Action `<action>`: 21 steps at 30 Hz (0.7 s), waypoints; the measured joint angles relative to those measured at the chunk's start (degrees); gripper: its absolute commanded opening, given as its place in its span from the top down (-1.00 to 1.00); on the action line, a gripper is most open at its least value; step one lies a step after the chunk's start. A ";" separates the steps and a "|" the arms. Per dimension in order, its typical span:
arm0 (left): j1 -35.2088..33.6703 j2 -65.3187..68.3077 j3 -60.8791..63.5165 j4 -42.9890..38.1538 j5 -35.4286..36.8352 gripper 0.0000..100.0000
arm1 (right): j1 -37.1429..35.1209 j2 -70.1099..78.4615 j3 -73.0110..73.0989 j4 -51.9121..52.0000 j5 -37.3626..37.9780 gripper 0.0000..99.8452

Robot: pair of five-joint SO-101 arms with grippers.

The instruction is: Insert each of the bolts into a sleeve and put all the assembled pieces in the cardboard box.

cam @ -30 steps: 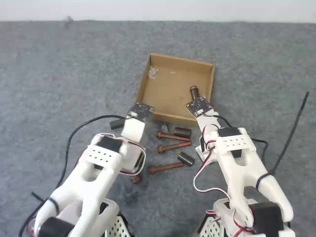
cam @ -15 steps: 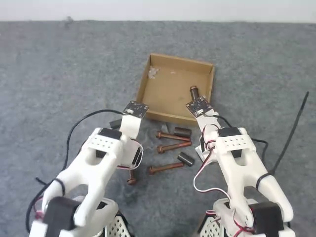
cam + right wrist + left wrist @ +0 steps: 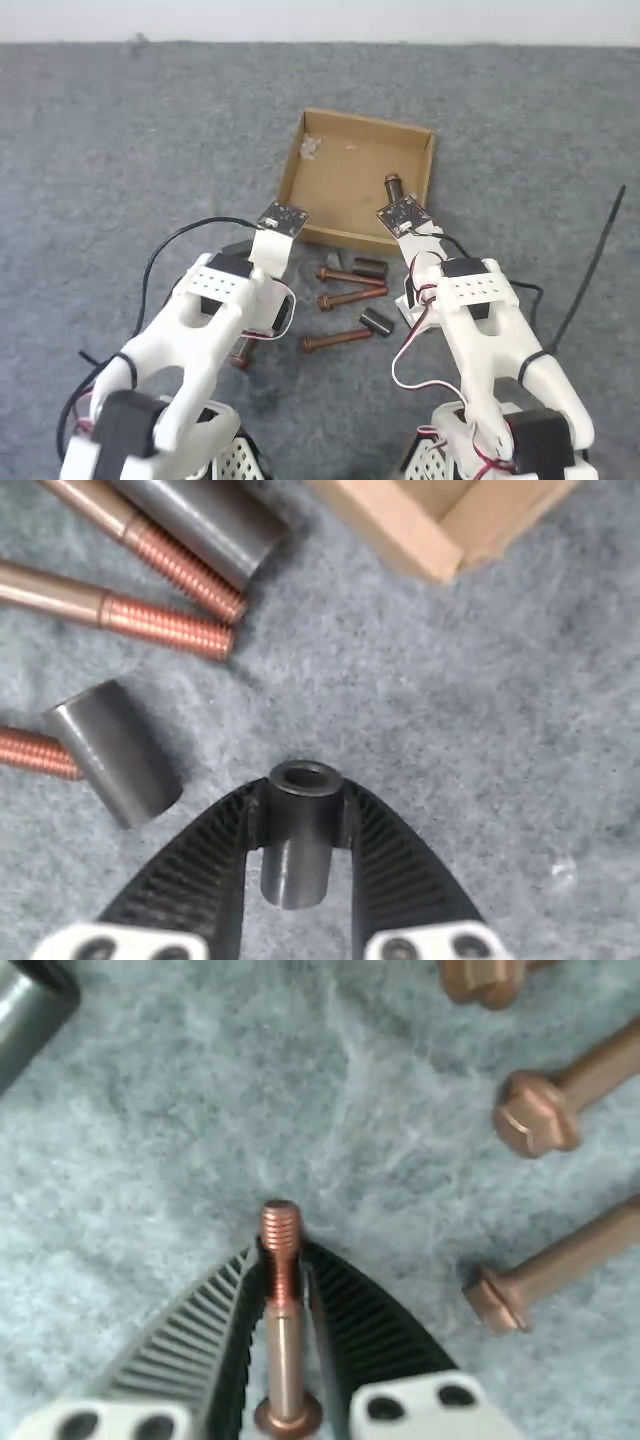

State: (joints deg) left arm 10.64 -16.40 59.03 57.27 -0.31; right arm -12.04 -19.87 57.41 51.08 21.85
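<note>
My left gripper (image 3: 280, 1253) clamps a bolt (image 3: 283, 1330), thread outward. My right gripper (image 3: 303, 792) grips a sleeve (image 3: 298, 842), bore open, both just short of the cardboard box (image 3: 345, 180). Joining is the step in hand: next I'd line thread with bore.

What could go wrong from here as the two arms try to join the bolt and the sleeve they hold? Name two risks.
1. The left gripper pinches the bolt along its shank, with only the threaded tip past it, so the bolt may enter shallowly.
2. The sleeve in the right gripper has a narrow bore; slight misalignment could catch its rim and push it loose.
</note>
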 measured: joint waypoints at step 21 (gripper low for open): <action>14.24 -8.88 3.43 -0.44 -27.34 0.74 | 0.00 0.00 0.00 0.00 0.00 0.99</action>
State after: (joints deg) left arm 24.88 -25.27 62.46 56.84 -27.65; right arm -12.04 -19.87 57.41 51.08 21.85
